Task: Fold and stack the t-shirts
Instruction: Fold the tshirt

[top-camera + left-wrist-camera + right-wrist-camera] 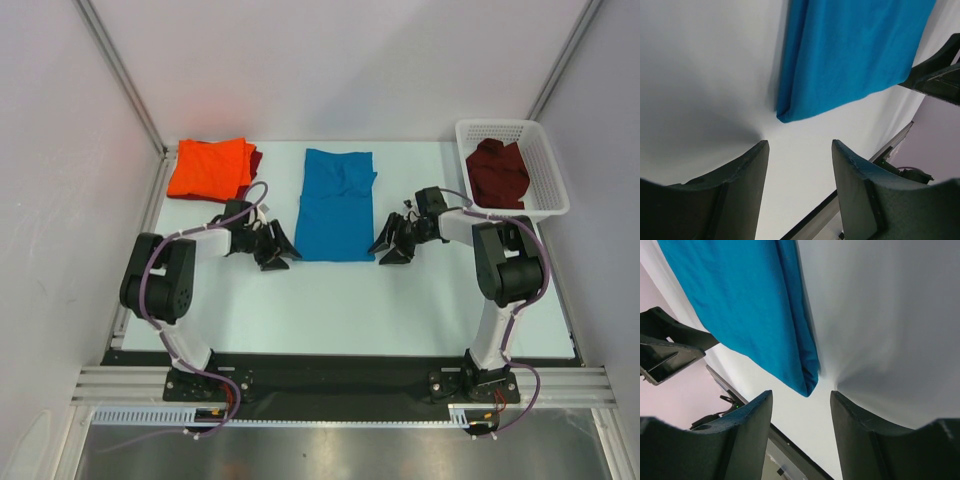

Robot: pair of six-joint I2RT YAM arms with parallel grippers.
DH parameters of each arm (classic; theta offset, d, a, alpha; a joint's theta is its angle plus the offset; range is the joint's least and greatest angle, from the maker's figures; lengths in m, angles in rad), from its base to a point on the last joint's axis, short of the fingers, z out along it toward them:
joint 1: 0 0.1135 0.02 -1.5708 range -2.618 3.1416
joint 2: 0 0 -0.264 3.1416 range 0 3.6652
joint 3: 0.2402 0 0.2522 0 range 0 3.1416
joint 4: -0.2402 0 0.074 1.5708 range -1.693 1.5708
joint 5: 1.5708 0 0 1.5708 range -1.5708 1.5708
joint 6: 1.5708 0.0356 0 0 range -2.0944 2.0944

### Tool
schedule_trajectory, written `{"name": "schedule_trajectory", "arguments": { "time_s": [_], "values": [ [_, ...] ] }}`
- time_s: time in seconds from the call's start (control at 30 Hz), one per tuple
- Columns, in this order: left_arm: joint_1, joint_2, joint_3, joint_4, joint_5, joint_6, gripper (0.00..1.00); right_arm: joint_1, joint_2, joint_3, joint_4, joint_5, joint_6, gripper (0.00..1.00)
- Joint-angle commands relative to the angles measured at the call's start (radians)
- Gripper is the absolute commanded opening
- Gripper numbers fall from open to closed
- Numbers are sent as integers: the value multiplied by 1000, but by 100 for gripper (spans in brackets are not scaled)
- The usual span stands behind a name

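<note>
Orange shirt point(208, 168) stacked far left. Blue shirt point(336, 205) centre, half-folded. Maroon shirt point(498, 173) unfolded in basket point(552, 180). Left gripper point(283, 252), right gripper point(388, 250): jaws part open, empty.

A white plastic lattice basket point(549, 172) stands at the far right corner of the pale worktop point(330, 310), its long side along the right edge. A black strip point(330, 385) borders the worktop's near edge, with a silver aluminium rail point(120, 383) showing at its ends. Plain pale walls point(340, 60) enclose the other three sides.
</note>
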Motion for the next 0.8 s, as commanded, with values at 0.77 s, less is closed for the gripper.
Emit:
{"name": "schedule_trajectory", "arguments": {
  "time_s": [0.77],
  "values": [
    [23, 156, 111, 7, -51, -2, 47, 26, 48, 42, 25, 49, 27, 52]
  ]
}}
